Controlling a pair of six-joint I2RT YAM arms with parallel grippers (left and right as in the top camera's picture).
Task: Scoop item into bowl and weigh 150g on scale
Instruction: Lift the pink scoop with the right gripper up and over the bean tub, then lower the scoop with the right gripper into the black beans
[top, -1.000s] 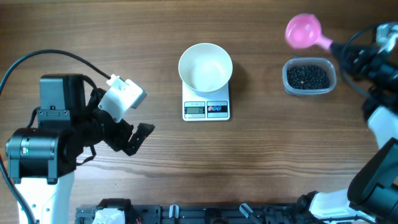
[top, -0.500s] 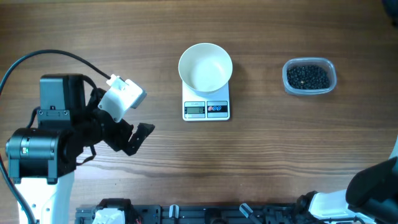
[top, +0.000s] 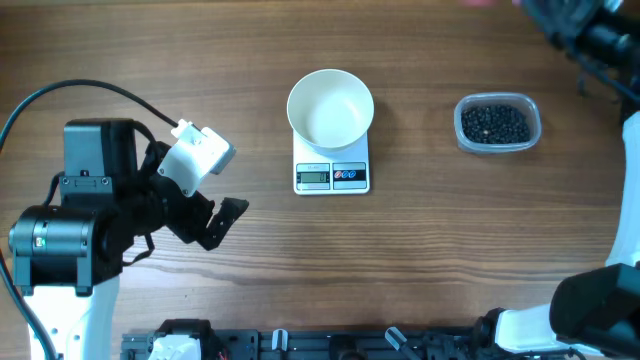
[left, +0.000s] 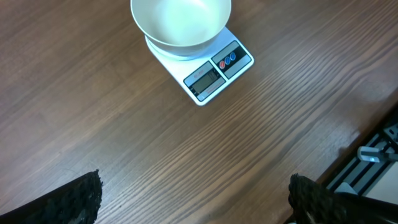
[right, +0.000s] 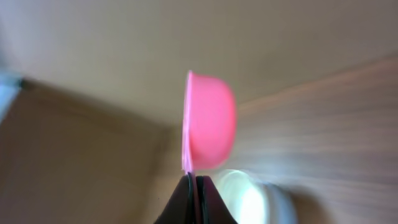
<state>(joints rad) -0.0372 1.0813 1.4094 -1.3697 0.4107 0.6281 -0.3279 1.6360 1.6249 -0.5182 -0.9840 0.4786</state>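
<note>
Beans (top: 492, 122) lie in a clear plastic tub (top: 458, 122) on the right of the table (top: 450, 250), well apart from the white bowl (top: 330, 110). The bowl sits on the back part of the scale (top: 332, 176), whose display and buttons show in front of it. The left gripper (left: 196, 205) hangs over bare wood to the left of the scale, jaws wide apart and holding nothing. The right gripper (right: 194, 200) is at the far right edge beyond the tub, jaws together on the thin handle of a pink scoop (right: 210, 121), which shows edge-on and blurred
</note>
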